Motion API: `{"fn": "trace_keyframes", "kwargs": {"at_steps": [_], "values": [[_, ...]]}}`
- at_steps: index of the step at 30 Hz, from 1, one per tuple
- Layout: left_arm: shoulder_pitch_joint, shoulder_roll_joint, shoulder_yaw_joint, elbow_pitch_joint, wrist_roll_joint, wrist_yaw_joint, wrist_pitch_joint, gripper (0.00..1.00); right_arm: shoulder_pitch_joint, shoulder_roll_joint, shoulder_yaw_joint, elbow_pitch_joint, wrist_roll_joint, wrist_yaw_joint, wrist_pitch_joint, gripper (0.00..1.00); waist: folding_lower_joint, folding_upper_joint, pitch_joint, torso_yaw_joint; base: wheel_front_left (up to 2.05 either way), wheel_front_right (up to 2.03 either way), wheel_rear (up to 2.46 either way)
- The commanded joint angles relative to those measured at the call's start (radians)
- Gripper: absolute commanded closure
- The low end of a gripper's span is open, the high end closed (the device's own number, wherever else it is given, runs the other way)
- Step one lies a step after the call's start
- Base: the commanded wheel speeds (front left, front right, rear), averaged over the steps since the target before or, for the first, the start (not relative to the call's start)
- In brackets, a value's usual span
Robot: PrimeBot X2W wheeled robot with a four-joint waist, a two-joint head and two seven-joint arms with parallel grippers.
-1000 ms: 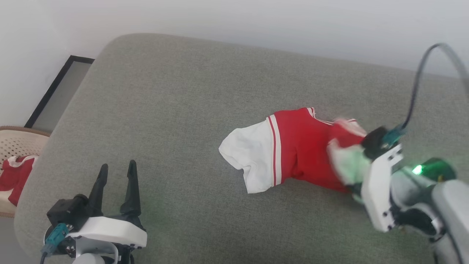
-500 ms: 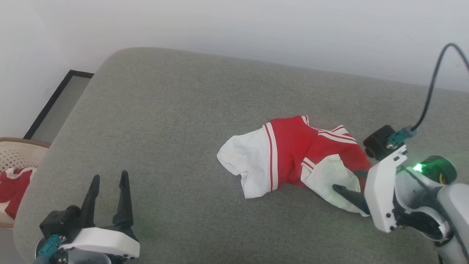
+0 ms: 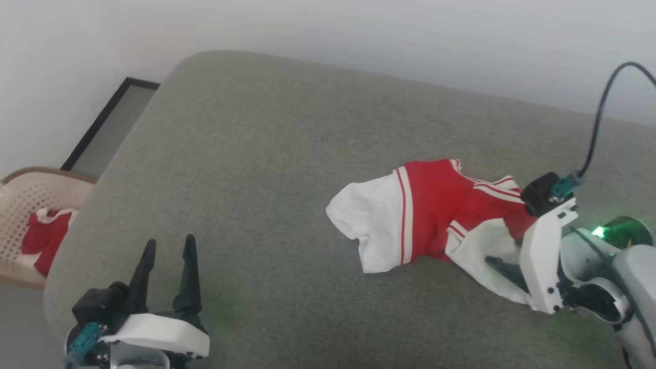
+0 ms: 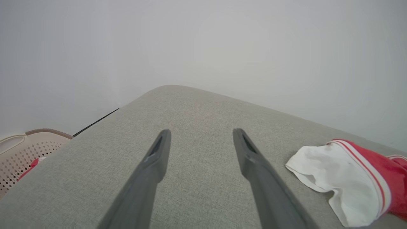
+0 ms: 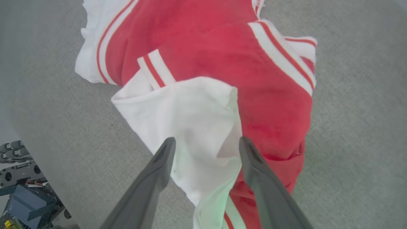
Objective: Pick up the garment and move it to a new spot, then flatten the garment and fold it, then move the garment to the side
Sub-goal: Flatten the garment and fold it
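Garment (image 3: 430, 205) crumpled on couch (image 3: 256, 154) — right hand (image 3: 496, 264) at its sleeve (image 3: 479, 238); left hand (image 3: 168, 247) spread.

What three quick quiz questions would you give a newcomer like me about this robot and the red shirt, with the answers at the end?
1. True or false: the right gripper is clamped shut on the garment.
2. What lies in the pale basket beside the cushion? A) red cloth B) a shoe C) a book
3. Which gripper stands apart from the garment, over bare cushion?
Key: 1 false, its jaws stand open over the white sleeve; 2 A; 3 the left gripper.
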Motion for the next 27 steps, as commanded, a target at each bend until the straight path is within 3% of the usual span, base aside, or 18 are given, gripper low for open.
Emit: {"fn": "trace_keyframes", "kwargs": {"at_steps": [1,2,3,4,13,21,27], "values": [[-0.018,-0.005,0.0,0.001,0.008,-0.004,-0.005,0.0,-0.018,0.002,0.018,0.012,0.012,-0.001,-0.008,0.0,0.0,0.0,0.01,0.012,0.0,0.0,0.0],[-0.019,-0.006,0.0,0.001,0.008,-0.005,-0.005,0.0,-0.026,0.003,0.034,0.026,0.02,-0.001,-0.014,0.0,0.0,0.0,0.013,0.015,0.0,0.0,0.0],[-0.019,-0.008,0.0,0.001,0.008,-0.006,-0.005,0.0,-0.038,-0.004,0.053,0.033,0.019,-0.001,-0.019,0.66,0.0,0.0,0.016,0.019,0.0,0.0,0.0],[-0.02,-0.01,0.0,0.001,0.008,-0.006,-0.005,0.0,-0.048,-0.011,0.073,0.042,0.025,-0.001,-0.024,1.0,0.0,0.0,0.02,0.022,0.0,0.0,0.0],[-0.003,-0.019,0.023,-0.006,0.012,-0.012,-0.005,0.0,-0.104,-0.08,0.112,0.061,0.115,-0.001,-0.075,1.0,0.0,0.0,0.023,0.021,0.0,0.0,0.0],[0.011,-0.025,0.044,-0.018,0.018,-0.014,-0.005,0.0,-0.085,-0.168,-0.009,0.076,0.146,-0.001,-0.099,1.0,0.0,0.0,0.021,-0.003,0.0,0.0,0.0],[-0.002,-0.031,0.047,-0.018,0.024,-0.022,-0.005,0.0,-0.045,-0.219,-0.155,0.196,0.122,-0.001,-0.1,1.0,0.0,0.0,0.033,-0.013,0.0,0.0,0.0]]}}
